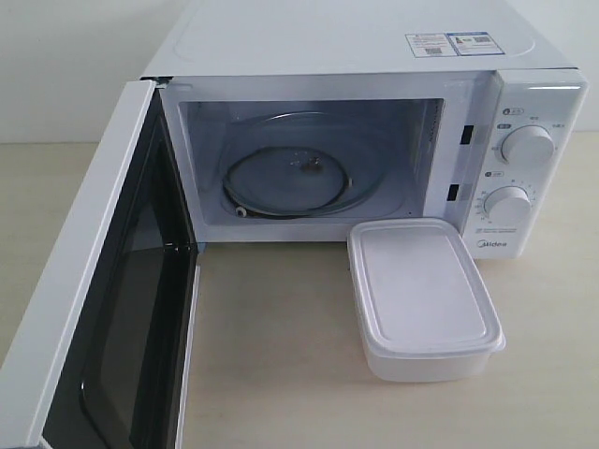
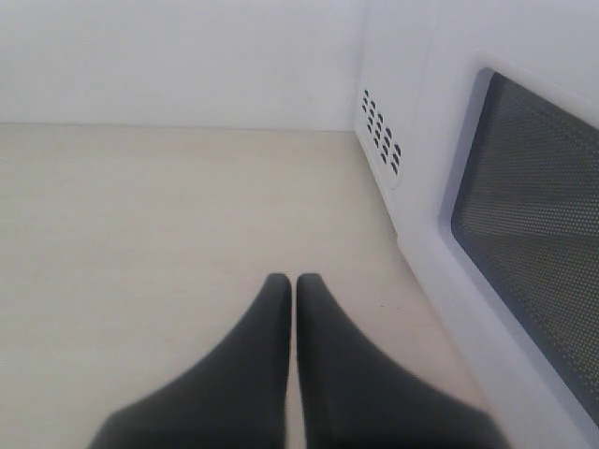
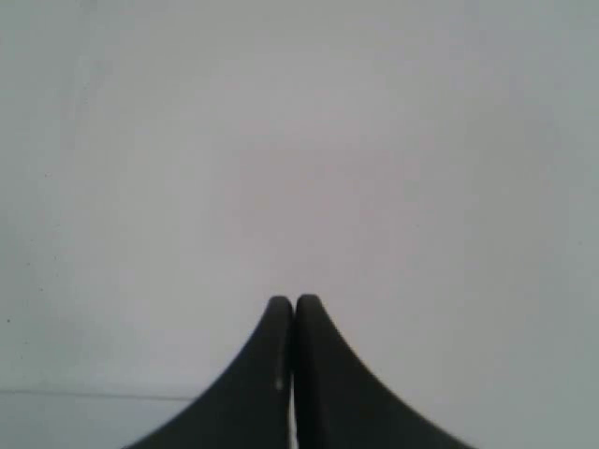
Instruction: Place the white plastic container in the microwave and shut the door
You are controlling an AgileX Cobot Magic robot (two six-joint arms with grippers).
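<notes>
Where the left gripper (image 2: 293, 281) hangs over the pale table (image 2: 140, 234), its dark fingers press tip to tip and hold nothing, near the outer face of the door (image 2: 524, 215). The right gripper (image 3: 293, 301) is likewise pinched together and empty (only a blank pale surface lies beyond it). The door is swung wide. The white plastic container (image 1: 423, 297), lid on, sits on the table just before the microwave (image 1: 356, 37), below its dials (image 1: 527, 145), outside the cavity.

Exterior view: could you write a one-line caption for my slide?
Microwave with its door swung open and the lidded white plastic container on the table in front.
</notes>
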